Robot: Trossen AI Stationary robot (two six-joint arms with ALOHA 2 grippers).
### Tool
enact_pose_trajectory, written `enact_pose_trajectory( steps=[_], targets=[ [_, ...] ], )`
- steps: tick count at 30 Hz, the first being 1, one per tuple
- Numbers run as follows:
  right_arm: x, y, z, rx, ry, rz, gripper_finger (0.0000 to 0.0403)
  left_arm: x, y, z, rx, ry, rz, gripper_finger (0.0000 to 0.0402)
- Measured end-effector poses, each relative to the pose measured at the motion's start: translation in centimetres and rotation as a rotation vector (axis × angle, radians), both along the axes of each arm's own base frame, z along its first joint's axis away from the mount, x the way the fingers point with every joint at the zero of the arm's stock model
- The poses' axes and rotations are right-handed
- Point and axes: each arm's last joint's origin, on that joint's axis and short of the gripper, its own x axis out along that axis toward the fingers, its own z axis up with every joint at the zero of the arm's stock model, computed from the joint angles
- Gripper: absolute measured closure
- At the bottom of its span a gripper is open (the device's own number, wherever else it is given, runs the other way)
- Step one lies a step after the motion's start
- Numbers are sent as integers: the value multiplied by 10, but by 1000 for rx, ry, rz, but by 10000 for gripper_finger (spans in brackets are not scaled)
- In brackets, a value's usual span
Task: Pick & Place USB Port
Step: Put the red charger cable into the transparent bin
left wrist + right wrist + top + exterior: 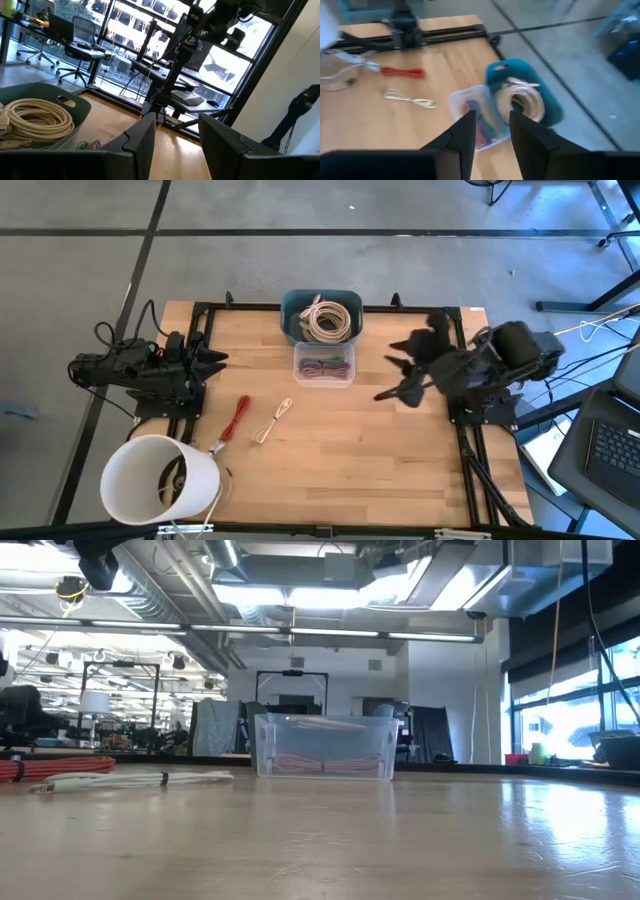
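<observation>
Red cable [236, 418] and cream cable [272, 421] lie side by side on the bench [370, 470], near the clear box [324, 365], while left tool [212, 359] and right tool [392, 378] hover spread, holding nothing

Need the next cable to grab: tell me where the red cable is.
In the high view, the red cable lies on the table's left half, beside the white cable and just above the white bucket.
</observation>
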Motion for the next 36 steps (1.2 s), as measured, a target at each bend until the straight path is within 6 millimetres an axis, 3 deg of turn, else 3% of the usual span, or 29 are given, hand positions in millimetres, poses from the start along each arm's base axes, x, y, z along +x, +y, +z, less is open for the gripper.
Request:
enact_pose_trajectory(
  steps=[4,8,12,16,22,27,32,36],
  targets=[
    [-9,-4,-23,-18,-24,-35,289,0,0,0,0,0,0,258],
    [-16,-6,-82,-15,42,10,291,0,0,0,5,1,2,258],
    [-69,-30,-105,116,-83,-67,291,0,0,0,33,4,7,258],
    [-117,-45,-122,278,-245,18,291,0,0,0,35,5,15,258],
    [-161,-67,-148,266,-566,179,291,-1,3,1,114,14,101,258],
    [-175,-72,-167,202,-776,296,296,-2,5,5,55,-31,183,258],
    [-177,-72,-203,230,-740,334,336,-3,7,6,8,-49,245,258],
    [-179,-75,-219,180,-745,271,381,-2,8,5,3,-34,289,258]
  ],
)
